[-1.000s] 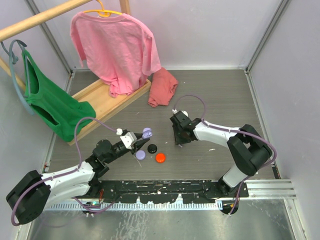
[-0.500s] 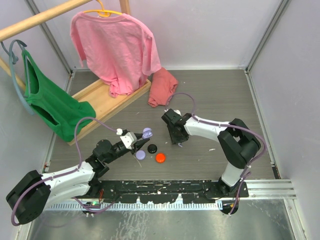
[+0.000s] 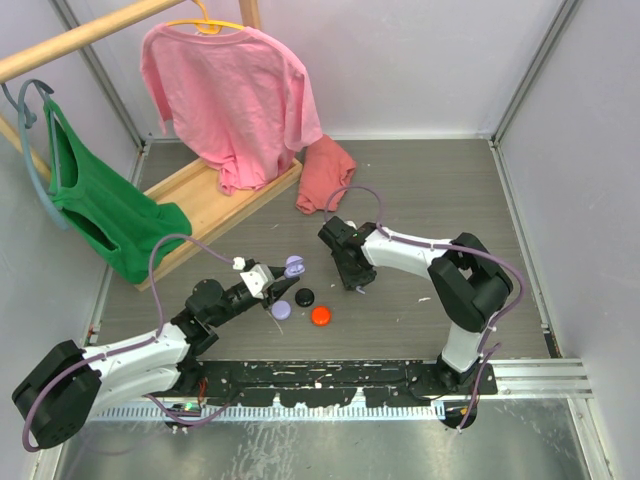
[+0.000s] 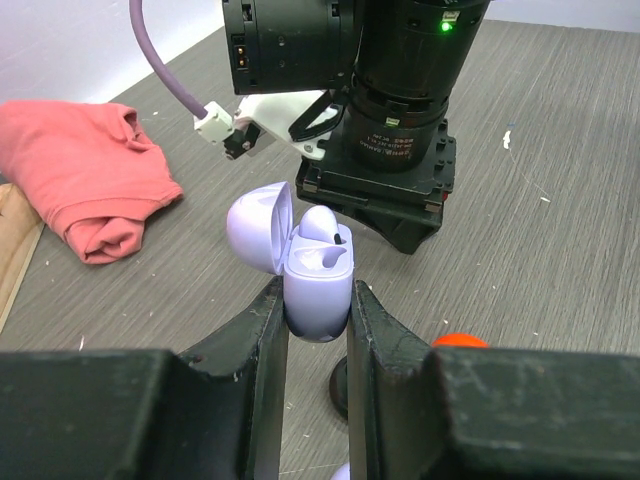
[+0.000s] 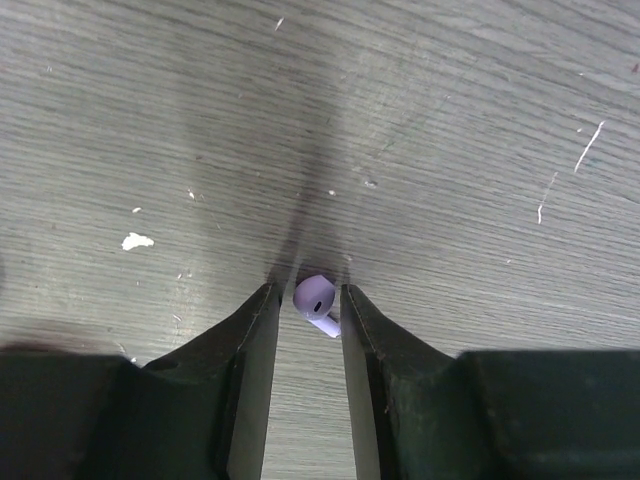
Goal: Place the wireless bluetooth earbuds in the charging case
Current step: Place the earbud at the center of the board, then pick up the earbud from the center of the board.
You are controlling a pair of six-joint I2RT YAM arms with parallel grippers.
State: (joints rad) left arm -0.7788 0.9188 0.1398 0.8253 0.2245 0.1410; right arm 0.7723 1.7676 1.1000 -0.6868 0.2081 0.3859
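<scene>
My left gripper (image 3: pixel 283 279) is shut on the lavender charging case (image 4: pixel 318 285) and holds it above the table. The case's lid (image 4: pixel 258 224) is open and one lavender earbud (image 4: pixel 318 222) sits inside. The case also shows in the top view (image 3: pixel 293 266). My right gripper (image 3: pixel 354 283) points down at the table, right of the case. In the right wrist view its jaws (image 5: pixel 305 292) stand narrowly open on either side of a second lavender earbud (image 5: pixel 316 298) lying on the table. The earbud's stem touches the right finger, with a small gap at the left one.
A lavender puck (image 3: pixel 282 310), a black puck (image 3: pixel 304 296) and an orange-red puck (image 3: pixel 321 316) lie below the case. A crumpled red cloth (image 3: pixel 326 174) lies at the back. A wooden rack (image 3: pixel 205 205) with pink and green shirts stands at the back left.
My right gripper has turned a little but stayed at about the same place, right of the case. The left arm and the case have not moved.
</scene>
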